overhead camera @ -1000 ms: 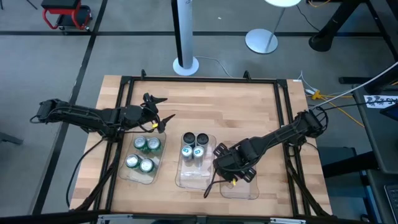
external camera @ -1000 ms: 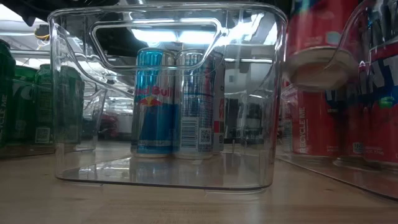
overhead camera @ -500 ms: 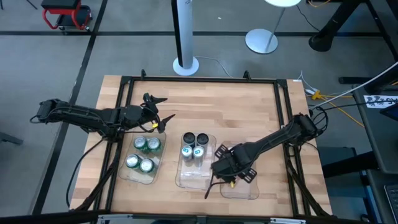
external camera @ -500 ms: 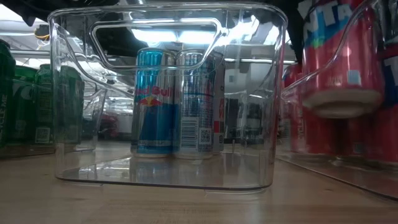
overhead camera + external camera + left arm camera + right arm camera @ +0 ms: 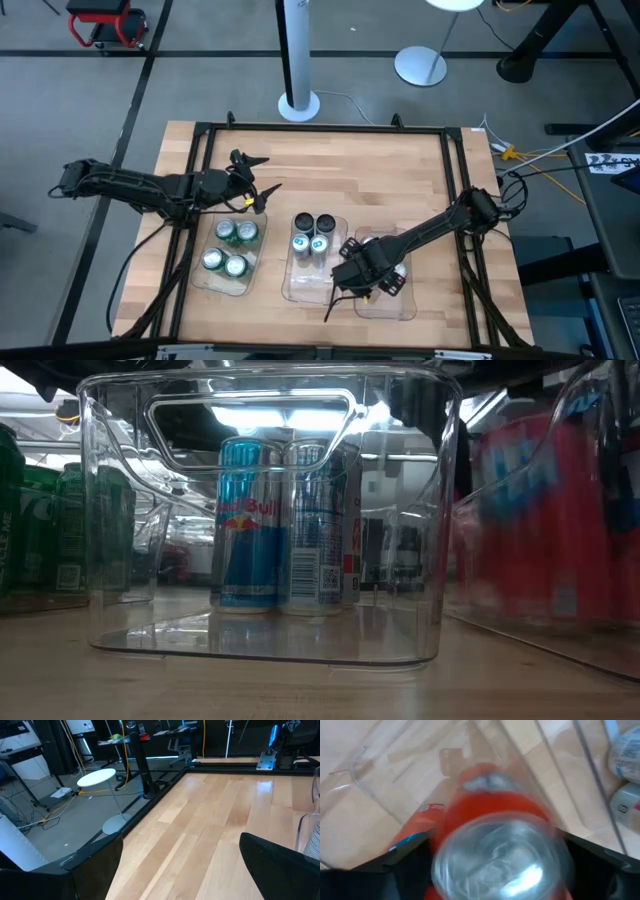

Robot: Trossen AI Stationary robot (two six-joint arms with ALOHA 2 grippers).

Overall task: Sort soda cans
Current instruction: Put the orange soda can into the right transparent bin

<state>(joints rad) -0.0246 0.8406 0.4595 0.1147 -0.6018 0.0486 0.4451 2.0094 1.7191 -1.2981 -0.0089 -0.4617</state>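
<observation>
My right gripper (image 5: 362,278) is low over the clear right tray (image 5: 400,305) and opening around a red soda can (image 5: 485,815), whose silver end (image 5: 495,865) faces the wrist camera. In the low view that can is a red blur (image 5: 540,530) inside the tray. Green cans (image 5: 228,248) stand in the left tray. Silver-blue cans (image 5: 313,238) stand in the middle tray (image 5: 270,640). My left gripper (image 5: 252,185) hangs open just beyond the green cans, touching nothing. My right gripper has the red can between its two fingers (image 5: 410,865), one on each side of the can's wall near the silver end (image 5: 495,865). It comes from above, slanting from the table's right. The can is down inside the right tray; whether its base rests on the floor I cannot tell.
The three clear trays sit side by side near the table's near edge, with the middle tray's wall (image 5: 338,285) close beside my right gripper. Bare wood (image 5: 340,170) stretches toward the far edge. A black frame (image 5: 320,128) runs round the table.
My right gripper has moved down. The red can, first hanging high above the right tray's floor, has sunk step by step deep into the tray. The left arm has kept still.
</observation>
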